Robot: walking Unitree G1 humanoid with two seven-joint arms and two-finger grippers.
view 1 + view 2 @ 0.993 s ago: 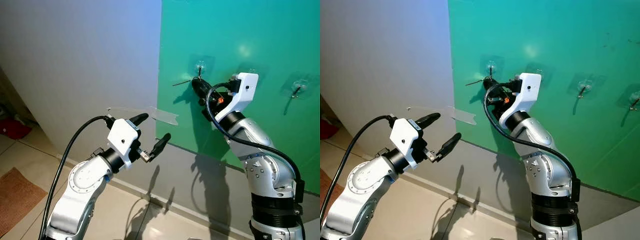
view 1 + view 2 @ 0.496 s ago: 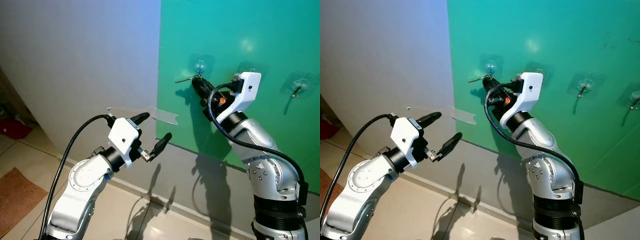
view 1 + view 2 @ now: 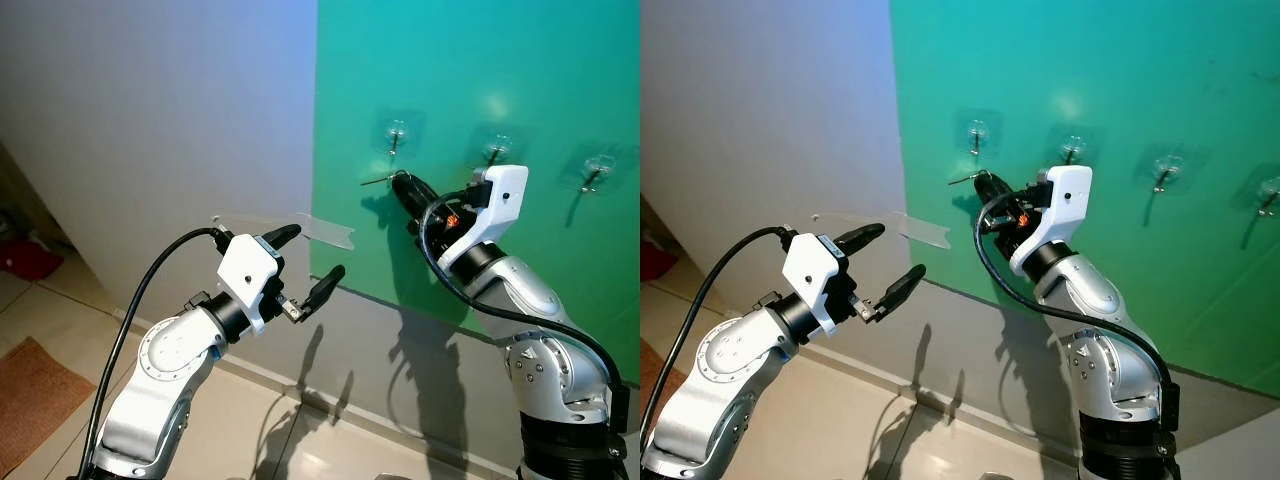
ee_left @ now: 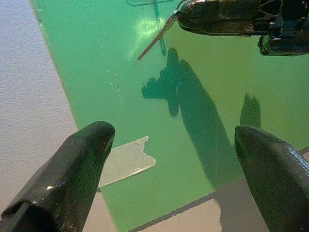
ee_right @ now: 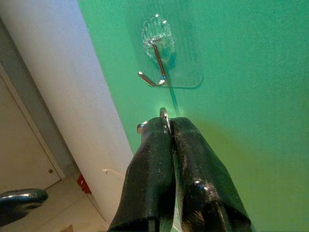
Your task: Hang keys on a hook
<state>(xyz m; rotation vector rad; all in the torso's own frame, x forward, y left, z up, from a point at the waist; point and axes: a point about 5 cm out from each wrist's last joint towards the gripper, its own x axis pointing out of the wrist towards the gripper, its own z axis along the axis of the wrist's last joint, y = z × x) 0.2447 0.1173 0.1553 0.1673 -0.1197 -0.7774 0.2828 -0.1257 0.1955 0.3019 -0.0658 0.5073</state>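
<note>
Right claw [image 5: 166, 126] clenched on key ring [image 5: 164, 115], now lowered and drawn back from leftmost hook [image 5: 154, 63]; a second ago claw tips were at hook. Ring unhung, hook bare above claw. Judgement: re-approach needed. Left claw [image 3: 305, 262] released, idle, well apart.

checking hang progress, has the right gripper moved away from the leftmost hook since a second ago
Yes. The right gripper, shut on the key ring, has dropped below and slightly right of the leftmost hook, which it reached before.
</note>
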